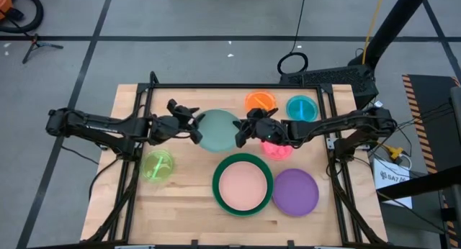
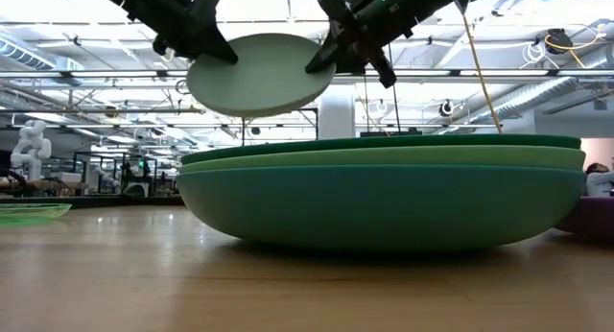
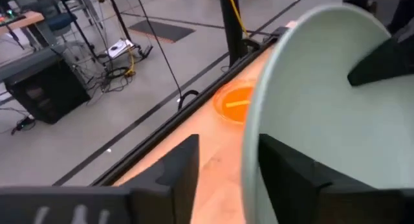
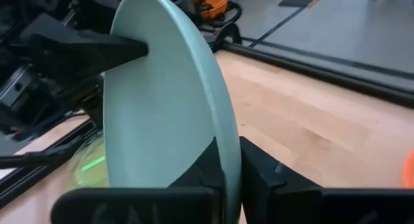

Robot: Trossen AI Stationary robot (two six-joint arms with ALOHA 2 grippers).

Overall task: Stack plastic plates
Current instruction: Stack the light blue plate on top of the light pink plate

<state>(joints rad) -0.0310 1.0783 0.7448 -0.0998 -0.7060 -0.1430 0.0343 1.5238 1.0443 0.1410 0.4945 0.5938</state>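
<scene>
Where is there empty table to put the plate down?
Bare wood shows near the front left corner, below the yellow-green round plastic plate, and between that plate and the big dark green plate with pink inside. The right side is crowded: purple, magenta, orange and teal plates.

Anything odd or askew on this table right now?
One thing: the round mint plastic plate hangs tilted in mid-air between both tools, right tool pinching its rim, left tool open around the opposite edge. Other plates lie flat.
</scene>
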